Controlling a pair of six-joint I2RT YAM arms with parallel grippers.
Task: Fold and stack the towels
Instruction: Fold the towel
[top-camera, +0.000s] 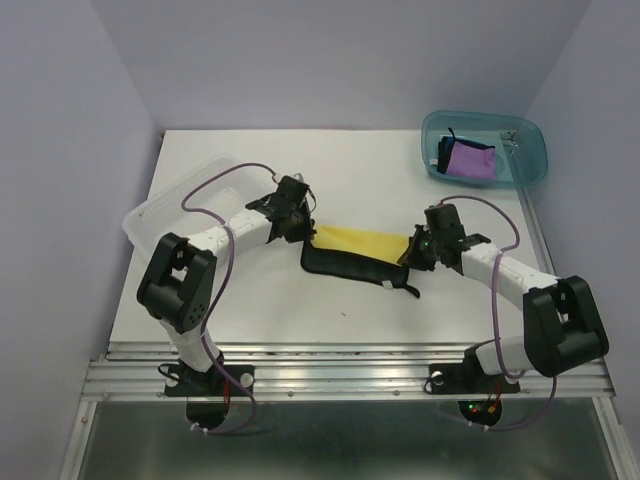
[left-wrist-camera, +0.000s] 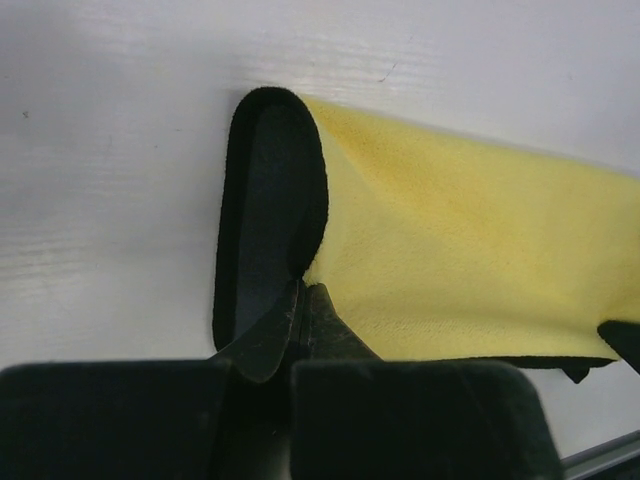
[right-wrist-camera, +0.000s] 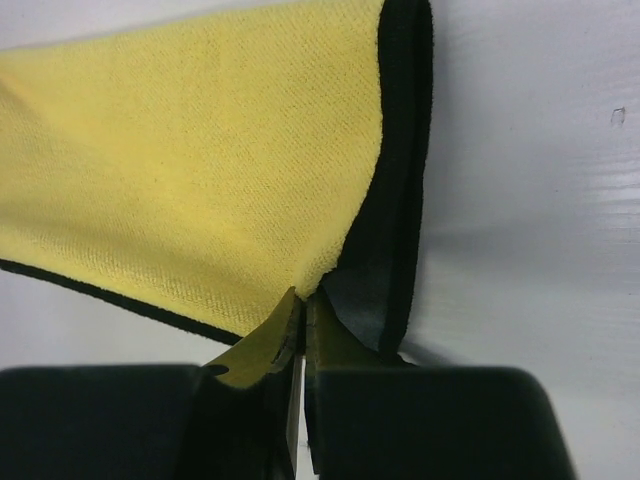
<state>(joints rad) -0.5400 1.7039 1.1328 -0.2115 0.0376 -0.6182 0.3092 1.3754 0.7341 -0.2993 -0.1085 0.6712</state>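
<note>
A towel, yellow on one face and black on the other (top-camera: 362, 243), lies stretched between the two arms at the table's middle, its black half hanging forward (top-camera: 355, 267). My left gripper (top-camera: 297, 233) is shut on the towel's left edge; in the left wrist view its jaws (left-wrist-camera: 303, 296) pinch the fold where the yellow face (left-wrist-camera: 450, 250) meets the black (left-wrist-camera: 270, 210). My right gripper (top-camera: 415, 250) is shut on the right edge; the right wrist view shows its jaws (right-wrist-camera: 303, 300) pinching the yellow cloth (right-wrist-camera: 200, 170) beside the black border (right-wrist-camera: 400, 180).
A teal bin (top-camera: 527, 135) at the back right holds a folded purple towel (top-camera: 470, 160) and something dark. A clear plastic container (top-camera: 170, 205) sits at the left under the left arm. The table's front rail (top-camera: 350, 365) runs along the near edge.
</note>
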